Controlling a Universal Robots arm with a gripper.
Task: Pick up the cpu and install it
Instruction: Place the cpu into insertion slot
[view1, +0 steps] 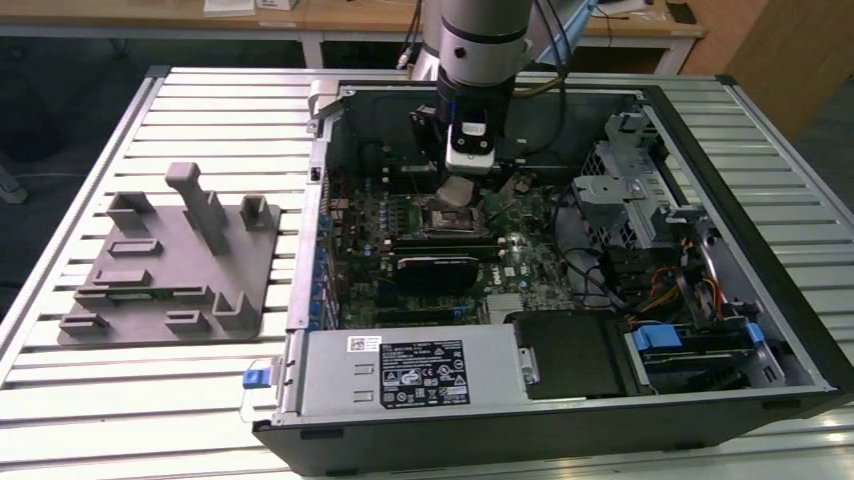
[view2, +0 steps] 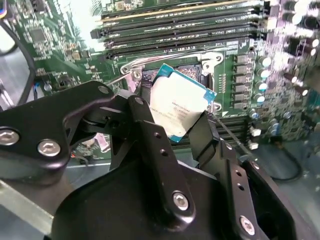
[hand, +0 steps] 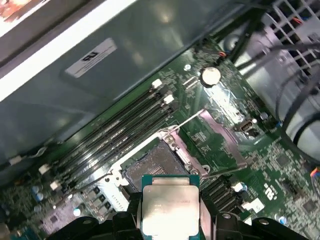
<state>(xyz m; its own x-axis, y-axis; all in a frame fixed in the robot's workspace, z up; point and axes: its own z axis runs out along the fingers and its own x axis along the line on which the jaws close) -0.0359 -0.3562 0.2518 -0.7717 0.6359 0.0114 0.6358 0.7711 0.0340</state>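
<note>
The cpu (view1: 457, 190), a flat square chip with a silvery top, hangs tilted just above the motherboard's open socket (view1: 446, 215) inside the computer case. My gripper (view1: 457, 183) is shut on it, one black finger on each side edge. In the second wrist view the cpu (view2: 177, 107) sits between the fingers (view2: 146, 131) of the gripper (view2: 175, 125), with the socket (view2: 192, 69) partly hidden behind it. In the first wrist view the cpu (hand: 170, 207) is held in the gripper (hand: 170, 216) a short way off the bare socket (hand: 152, 167).
The socket's metal load plate (hand: 220, 135) and lever stand open beside it. Memory slots (hand: 120, 135) run along one side. A black module (view1: 434, 272), power supply (view1: 400, 372), drive cage (view1: 641, 200) and cables (view1: 667, 290) fill the case. A grey fixture (view1: 167, 265) lies on the exterior view's left.
</note>
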